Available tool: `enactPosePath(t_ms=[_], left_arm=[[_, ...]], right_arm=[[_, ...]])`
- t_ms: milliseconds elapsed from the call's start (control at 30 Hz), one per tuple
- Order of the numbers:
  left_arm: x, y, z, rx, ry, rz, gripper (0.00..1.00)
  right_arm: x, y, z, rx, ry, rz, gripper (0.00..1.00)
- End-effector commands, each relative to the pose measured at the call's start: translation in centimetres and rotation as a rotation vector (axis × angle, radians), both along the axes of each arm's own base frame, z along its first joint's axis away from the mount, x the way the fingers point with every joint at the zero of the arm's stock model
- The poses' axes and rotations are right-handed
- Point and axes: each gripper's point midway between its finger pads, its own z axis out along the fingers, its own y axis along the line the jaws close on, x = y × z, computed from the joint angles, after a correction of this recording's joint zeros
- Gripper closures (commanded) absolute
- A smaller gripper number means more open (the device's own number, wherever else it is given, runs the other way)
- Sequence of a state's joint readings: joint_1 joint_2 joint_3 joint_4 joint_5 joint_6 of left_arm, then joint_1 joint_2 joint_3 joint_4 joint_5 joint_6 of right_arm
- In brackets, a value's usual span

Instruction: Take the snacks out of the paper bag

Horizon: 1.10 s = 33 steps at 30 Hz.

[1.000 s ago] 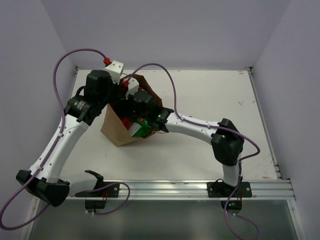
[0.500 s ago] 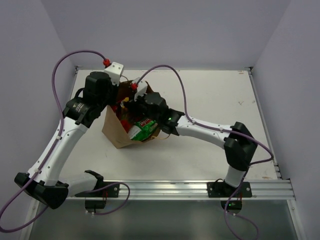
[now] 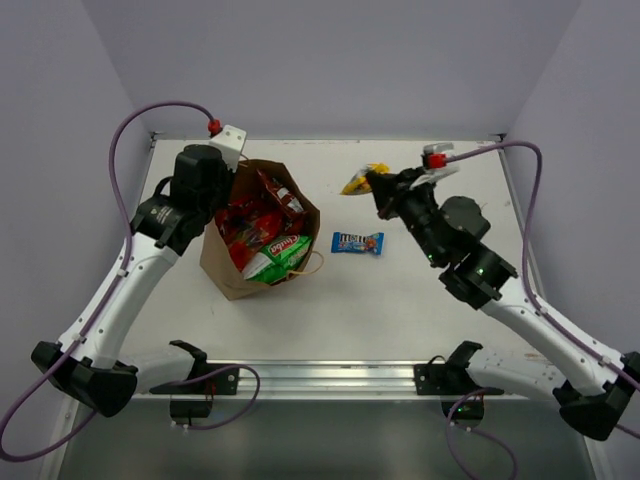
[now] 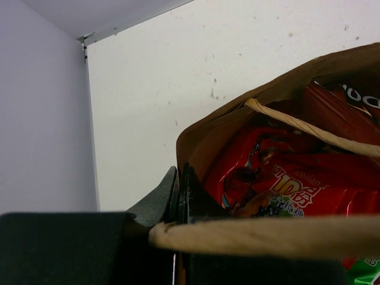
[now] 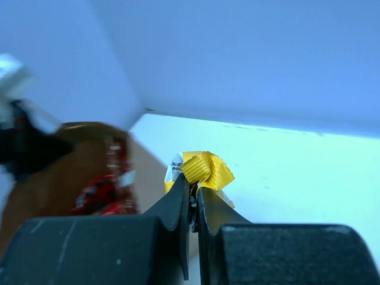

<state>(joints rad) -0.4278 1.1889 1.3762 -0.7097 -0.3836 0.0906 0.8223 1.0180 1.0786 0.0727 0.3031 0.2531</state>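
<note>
The brown paper bag (image 3: 228,262) stands left of centre, its mouth open, with red packets (image 3: 250,228) and a green-white chip bag (image 3: 275,258) inside. My left gripper (image 4: 179,178) is shut on the bag's rim at its back left; a twisted handle (image 4: 285,237) crosses in front. My right gripper (image 3: 378,190) is shut on a small yellow candy packet (image 3: 356,180), lifted over the table right of the bag; the right wrist view shows the crumpled yellow packet (image 5: 205,169) pinched between the jaws. A small blue candy packet (image 3: 358,243) lies on the table beside the bag.
The white table (image 3: 420,290) ends at a thin edge strip at the back and right (image 3: 520,230). Lilac walls close in at the back and both sides. The arm bases sit on a metal rail (image 3: 350,375) at the near edge.
My right gripper has come out of the bag and swung up and to the right, shut on the yellow packet. The blue packet now shows on the table. The left arm holds still.
</note>
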Motion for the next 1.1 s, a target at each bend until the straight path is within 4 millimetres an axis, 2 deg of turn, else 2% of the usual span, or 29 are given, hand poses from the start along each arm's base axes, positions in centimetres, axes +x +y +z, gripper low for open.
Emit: enactPosePath(t_ms=[0, 33, 67, 100, 133, 167, 200, 267, 300, 333, 367, 400, 467, 500, 533, 567, 600, 633, 667, 700, 733, 767, 833, 867, 933, 967, 1000, 1033, 1067], left_arm=[[2.2, 0.9, 8.6, -0.056, -0.318, 0.073, 1.00], [2.3, 0.9, 8.8, -0.054, -0.324, 0.070, 1.00], [2.3, 0.9, 8.9, -0.055, -0.326, 0.067, 1.00], [2.3, 0.8, 9.3, -0.056, -0.334, 0.067, 1.00], [2.3, 0.8, 9.5, -0.050, -0.342, 0.059, 1.00], [2.3, 0.7, 9.6, -0.048, -0.344, 0.051, 1.00], [2.4, 0.7, 9.7, -0.047, -0.352, 0.047, 1.00], [2.3, 0.4, 9.7, -0.036, -0.353, 0.023, 1.00], [2.2, 0.4, 9.8, -0.034, -0.356, 0.014, 1.00], [2.2, 0.3, 9.9, -0.036, -0.360, 0.006, 1.00], [2.2, 0.0, 9.9, -0.038, -0.360, -0.011, 1.00], [2.0, -0.1, 10.0, -0.041, -0.365, -0.021, 1.00], [1.8, -0.3, 10.1, -0.044, -0.369, -0.041, 1.00], [1.7, -0.4, 10.0, -0.043, -0.364, -0.049, 1.00], [1.6, -0.3, 10.0, -0.039, -0.363, -0.052, 1.00], [1.5, -0.4, 9.8, -0.038, -0.358, -0.060, 1.00], [1.4, -0.4, 9.8, -0.036, -0.357, -0.062, 1.00], [1.4, -0.4, 9.7, -0.036, -0.357, -0.065, 1.00], [1.3, -0.6, 9.4, -0.036, -0.352, -0.076, 1.00], [1.2, -0.7, 9.5, -0.038, -0.354, -0.084, 1.00], [1.2, -0.8, 9.3, -0.031, -0.351, -0.092, 1.00], [1.1, -0.9, 9.3, -0.031, -0.351, -0.104, 1.00], [1.0, -0.9, 9.2, -0.022, -0.349, -0.115, 1.00], [0.9, -1.1, 9.5, -0.023, -0.356, -0.127, 1.00], [0.7, -1.1, 9.9, -0.027, -0.372, -0.135, 1.00], [0.6, -1.2, 10.2, -0.031, -0.380, -0.142, 1.00], [0.5, -1.3, 10.6, -0.041, -0.390, -0.146, 1.00], [0.5, -1.4, 10.8, -0.045, -0.395, -0.153, 1.00], [0.4, -1.7, 11.0, -0.050, -0.399, -0.166, 1.00]], right_arm=[[3.1, -7.6, -8.8, -0.041, 0.239, -0.280, 1.00], [3.4, -8.9, -10.1, -0.041, 0.266, -0.313, 1.00], [3.7, -9.8, -12.9, -0.065, 0.324, -0.334, 1.00], [4.7, -11.9, -14.4, -0.051, 0.369, -0.397, 1.00], [5.0, -12.6, -16.4, -0.064, 0.413, -0.414, 1.00], [5.7, -12.7, -18.6, -0.083, 0.475, -0.405, 1.00], [6.4, -14.0, -20.0, -0.074, 0.522, -0.442, 1.00], [7.2, -14.1, -22.1, -0.083, 0.592, -0.436, 1.00], [7.9, -14.7, -24.4, -0.096, 0.658, -0.461, 1.00], [8.5, -14.7, -24.6, -0.098, 0.675, -0.466, 0.98], [8.5, -14.8, -25.5, -0.116, 0.709, -0.470, 0.94], [8.8, -15.3, -26.5, -0.158, 0.739, -0.493, 0.79], [9.4, -15.7, -25.0, -0.198, 0.707, -0.511, 0.59], [9.3, -15.5, -24.2, -0.242, 0.680, -0.486, 0.43], [9.2, -15.0, -21.6, -0.234, 0.615, -0.456, 0.37], [8.6, -13.7, -20.1, -0.276, 0.567, -0.388, 0.30], [7.9, -12.5, -18.7, -0.287, 0.528, -0.327, 0.28], [7.1, -11.4, -15.3, -0.271, 0.442, -0.278, 0.27], [5.8, -8.7, -13.7, -0.289, 0.383, -0.182, 0.25], [4.9, -7.5, -12.2, -0.320, 0.321, -0.124, 0.25], [3.5, -5.8, -9.6, -0.307, 0.247, -0.025, 0.24], [2.0, -3.5, -8.2, -0.312, 0.187, 0.073, 0.24], [0.1, -1.0, -5.3, -0.358, 0.061, 0.207, 0.23], [-1.8, 1.4, -4.8, -0.400, 0.005, 0.322, 0.23], [-2.9, 3.1, -2.6, -0.470, -0.110, 0.402, 0.23], [-3.7, 5.0, -3.2, -0.507, -0.122, 0.479, 0.23], [-3.8, 5.8, -3.0, -0.546, -0.164, 0.503, 0.22], [-4.1, 6.6, -1.9, -0.552, -0.204, 0.527, 0.21], [-4.7, 8.5, -2.8, -0.595, -0.228, 0.593, 0.20]])
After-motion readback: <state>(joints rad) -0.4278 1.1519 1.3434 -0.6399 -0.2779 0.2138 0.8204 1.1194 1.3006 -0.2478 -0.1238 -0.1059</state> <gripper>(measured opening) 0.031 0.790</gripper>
